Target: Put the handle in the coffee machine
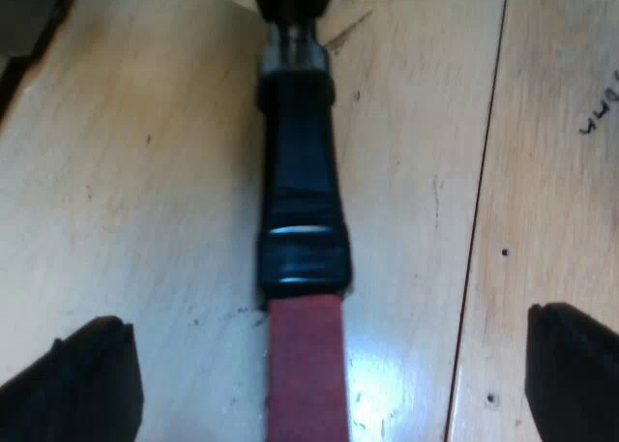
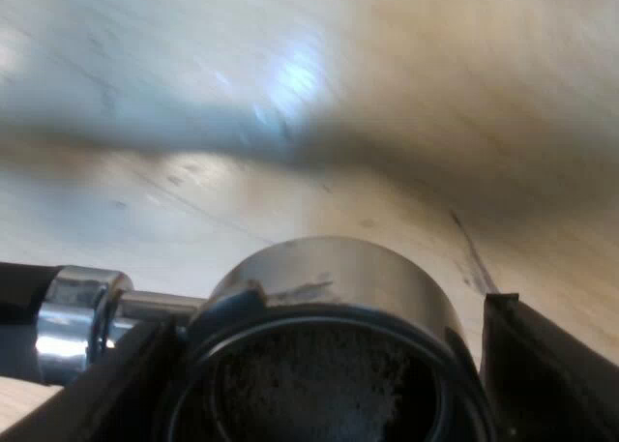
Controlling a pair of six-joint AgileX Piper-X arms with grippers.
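The left gripper (image 1: 324, 394) is hovering over the holder (image 1: 298, 103), lined up along its dark handle (image 1: 300, 200), and its jaws are standing wide: one black finger (image 1: 82, 384) is showing on each side of the handle, well apart from it and touching nothing. The handle is running straight out between them, turning from black to its red end (image 1: 308, 374) nearest this gripper and narrowing at the far end into a short metal neck (image 1: 295, 41). Under it the pale wooden table (image 1: 145, 171) is showing, with a thin dark seam (image 1: 479, 220) running alongside the handle. The right gripper (image 2: 324, 336) is gripping the holder at its round metal head (image 2: 329, 278), its fingers (image 2: 106, 394) pressing against opposite sides of the wall, so these jaws are clamping the metal between them. The head is opening toward the camera and showing a dark, worn inside (image 2: 309, 384). A shiny collar (image 2: 73, 316) is joining the head to the start of the handle. The holder is being gripped over the table; whether it is resting on the wood or being held just off it, I cannot tell
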